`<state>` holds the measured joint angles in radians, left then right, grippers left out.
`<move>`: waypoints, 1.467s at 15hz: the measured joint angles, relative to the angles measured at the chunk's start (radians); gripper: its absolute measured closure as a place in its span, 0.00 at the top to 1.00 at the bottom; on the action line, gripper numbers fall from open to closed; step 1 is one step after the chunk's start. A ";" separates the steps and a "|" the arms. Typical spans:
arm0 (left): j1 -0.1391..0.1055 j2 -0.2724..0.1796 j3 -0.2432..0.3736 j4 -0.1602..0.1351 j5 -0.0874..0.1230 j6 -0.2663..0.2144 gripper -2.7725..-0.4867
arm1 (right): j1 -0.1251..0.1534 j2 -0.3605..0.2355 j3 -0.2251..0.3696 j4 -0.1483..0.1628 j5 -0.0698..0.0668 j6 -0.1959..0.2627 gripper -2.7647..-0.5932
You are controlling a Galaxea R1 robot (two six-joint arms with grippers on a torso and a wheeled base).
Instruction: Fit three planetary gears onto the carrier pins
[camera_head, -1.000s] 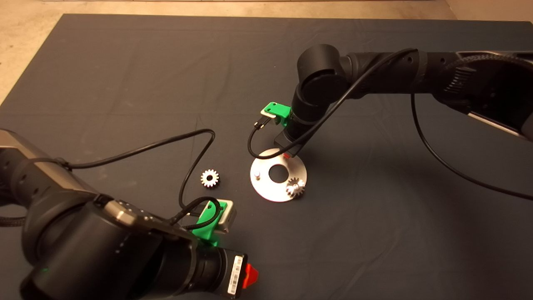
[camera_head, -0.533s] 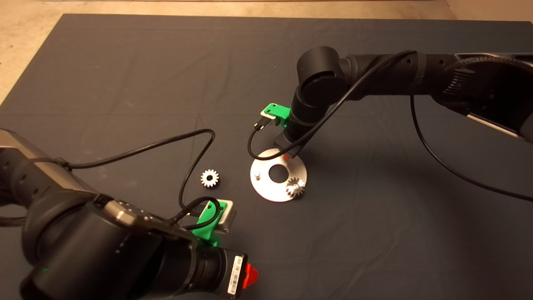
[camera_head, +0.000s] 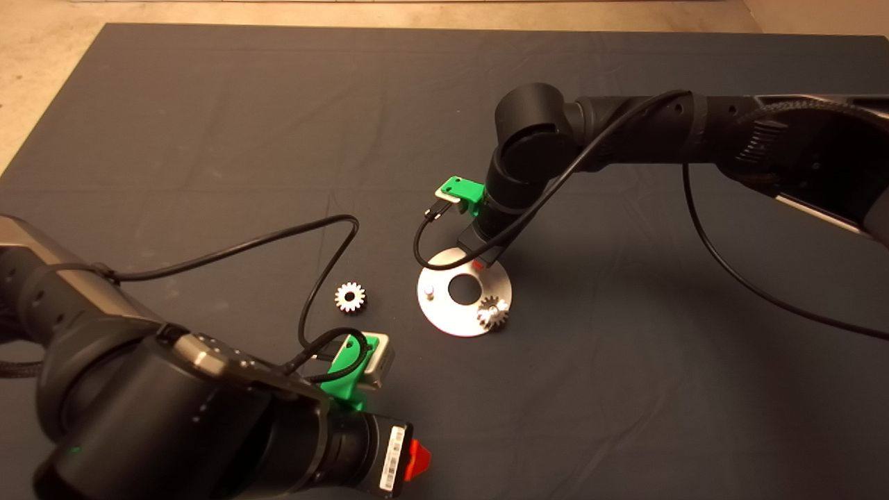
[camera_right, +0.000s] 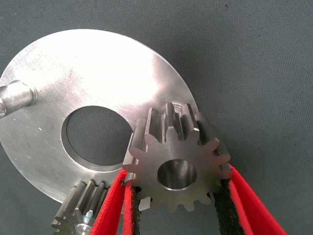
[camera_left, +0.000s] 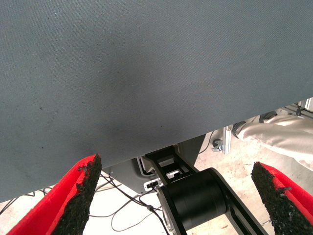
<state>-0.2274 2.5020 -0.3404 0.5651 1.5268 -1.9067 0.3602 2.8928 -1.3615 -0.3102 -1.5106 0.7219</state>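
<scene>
Head view: silver plate [camera_head: 464, 318] on the desk mat [camera_head: 208, 139]; one planetary gear [camera_head: 492, 312] seated on its near-right pin, one bare carrier pin [camera_head: 430, 291] at left, a loose gear [camera_head: 350, 297] further left. Right end effector [camera_head: 477, 262] over the plate's far edge.

Left wrist view: left end effector [camera_left: 181, 196] released, parked near-left.

Right wrist view: right end effector [camera_right: 178, 205] grasping a third gear [camera_right: 177, 161] above the plate [camera_right: 98, 73].

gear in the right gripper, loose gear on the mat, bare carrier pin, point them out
gear in the right gripper [camera_right: 177, 166], right wrist view, flat face beside its bore
loose gear on the mat [camera_head: 350, 297], head view, its centre
bare carrier pin [camera_right: 17, 95], right wrist view, its side
</scene>
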 joint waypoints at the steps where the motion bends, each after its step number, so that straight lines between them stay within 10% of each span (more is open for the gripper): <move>1: 0.000 0.000 0.000 0.000 0.000 0.000 0.75 | 0.000 0.000 -0.001 0.000 0.000 0.000 0.10; 22: 0.000 0.000 0.000 0.000 0.000 0.000 0.75 | -0.006 0.005 -0.024 -0.002 0.011 0.000 0.11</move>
<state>-0.2274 2.5021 -0.3404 0.5655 1.5268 -1.9066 0.3540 2.8981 -1.3853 -0.3126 -1.4994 0.7219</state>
